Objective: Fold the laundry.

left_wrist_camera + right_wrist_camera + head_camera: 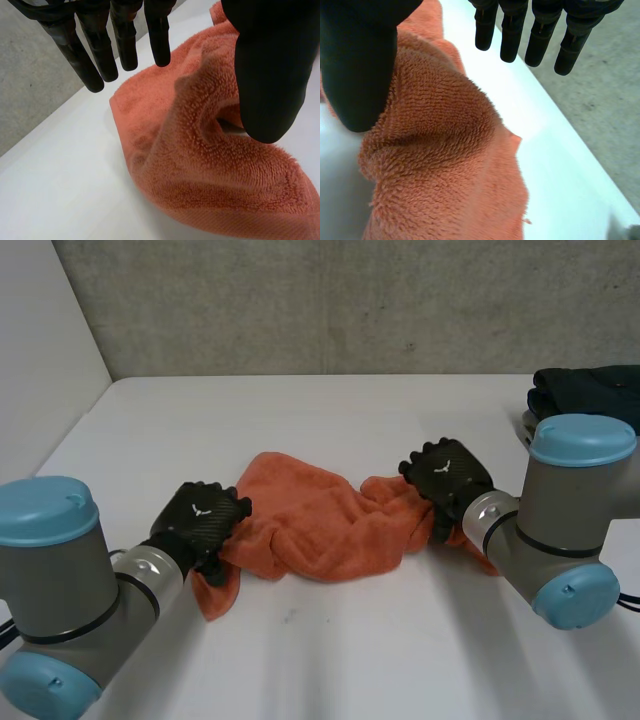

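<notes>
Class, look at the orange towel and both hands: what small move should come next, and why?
Probably close each hand on its end of the towel. It lies crumpled on the table, the left hand at one end, the right hand at the other, both with fingers straight and gripping nothing. Holding both ends would let them pull it flat.

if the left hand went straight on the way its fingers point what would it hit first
Most likely the orange towel, bunched right under the left hand; depth is unclear, but nothing else lies between.
</notes>
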`<state>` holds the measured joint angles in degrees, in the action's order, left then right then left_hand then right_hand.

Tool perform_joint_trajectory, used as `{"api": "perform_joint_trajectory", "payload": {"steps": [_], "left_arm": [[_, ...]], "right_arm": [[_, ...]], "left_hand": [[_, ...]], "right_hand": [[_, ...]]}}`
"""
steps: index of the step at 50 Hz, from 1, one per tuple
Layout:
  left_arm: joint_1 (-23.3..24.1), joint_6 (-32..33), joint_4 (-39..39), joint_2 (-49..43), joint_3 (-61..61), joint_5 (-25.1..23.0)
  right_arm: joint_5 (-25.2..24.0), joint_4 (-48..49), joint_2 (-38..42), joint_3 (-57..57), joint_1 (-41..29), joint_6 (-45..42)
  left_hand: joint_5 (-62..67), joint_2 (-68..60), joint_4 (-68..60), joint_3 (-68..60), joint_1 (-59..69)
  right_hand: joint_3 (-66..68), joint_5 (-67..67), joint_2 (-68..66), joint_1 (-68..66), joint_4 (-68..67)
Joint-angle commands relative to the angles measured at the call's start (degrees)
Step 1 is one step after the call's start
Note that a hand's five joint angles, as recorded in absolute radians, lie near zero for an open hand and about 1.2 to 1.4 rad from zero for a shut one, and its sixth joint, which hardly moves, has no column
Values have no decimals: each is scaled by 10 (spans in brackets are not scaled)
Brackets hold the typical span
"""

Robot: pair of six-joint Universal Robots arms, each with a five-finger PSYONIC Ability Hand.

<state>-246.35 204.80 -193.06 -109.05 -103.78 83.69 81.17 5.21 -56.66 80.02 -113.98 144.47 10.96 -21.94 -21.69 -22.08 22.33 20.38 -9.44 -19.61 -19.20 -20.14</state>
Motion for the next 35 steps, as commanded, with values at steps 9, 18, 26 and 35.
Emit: {"api": "perform_joint_trajectory", "payload": {"steps": [9, 18, 26, 35], "left_arm": [[-3, 5, -22, -72, 51, 5], [15, 17, -13, -97, 66, 27], [20, 10, -25, -39, 30, 39], [22, 1, -35, -13, 17, 42]], "right_arm": [[21, -1, -23, 15, -3, 28], [42, -16, -55, 17, 4, 85], [61, -163, -176, 15, 60, 168], [42, -290, -216, 23, 164, 223]], "left_hand": [[282, -272, -275, -271, 268], [590, -581, -583, -579, 577], [590, -581, -583, -579, 577], [590, -581, -583, -579, 577]], "right_hand": [[9, -18, -17, -21, -11], [-104, 94, 96, 92, 101], [-104, 94, 96, 92, 101], [-37, 27, 29, 25, 34]]}}
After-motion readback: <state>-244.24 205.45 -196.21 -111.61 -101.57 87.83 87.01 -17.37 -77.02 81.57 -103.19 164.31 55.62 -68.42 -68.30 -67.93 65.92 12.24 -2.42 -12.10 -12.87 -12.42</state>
